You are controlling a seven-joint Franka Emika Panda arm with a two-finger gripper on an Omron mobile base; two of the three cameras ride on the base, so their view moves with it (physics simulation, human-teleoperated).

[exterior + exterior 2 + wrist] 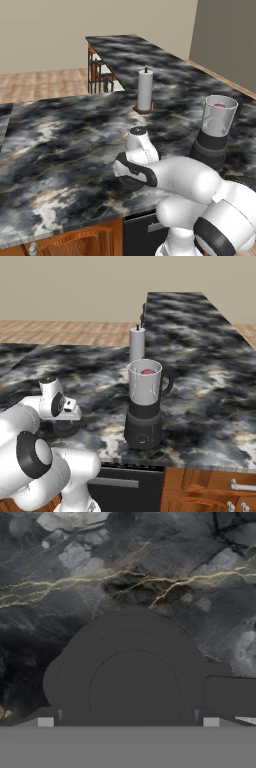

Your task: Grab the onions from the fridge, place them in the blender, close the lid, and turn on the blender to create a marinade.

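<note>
A: What is hidden or hard to make out?

B: The tool (128,722) is seen from the hand view, set low over the lid (132,682), a dark round disc with a raised centre lying on the marbled surface (60,145). Its fingertips (45,722) are cut off at the bottom, one at each side of the lid, spread wide, and nothing is gripped between them. Whether the lid is touched cannot be told. In the left base view the lid is mostly covered by the arm's wrist; in the right base view a dark patch of it (65,428) is seen under the hand.

A: And the task's things?

B: The blender (144,406) is stood upright near the front edge of the surface, to the right of the hand and apart from it. Its jar is uncovered, and a red-purple onion (147,372) is glimpsed through the clear wall near the top. How many onions are inside cannot be told. In the left base view the base of the blender (212,137) is partly hidden by the arm's elbow.

A: Edges and open room?

B: A paper towel roll (145,90) is placed behind the blender, well apart from it. Wide bare marble is left to the left of the hand and behind it. The lid is placed close to the front edge, above a dark appliance front (85,240).
</note>
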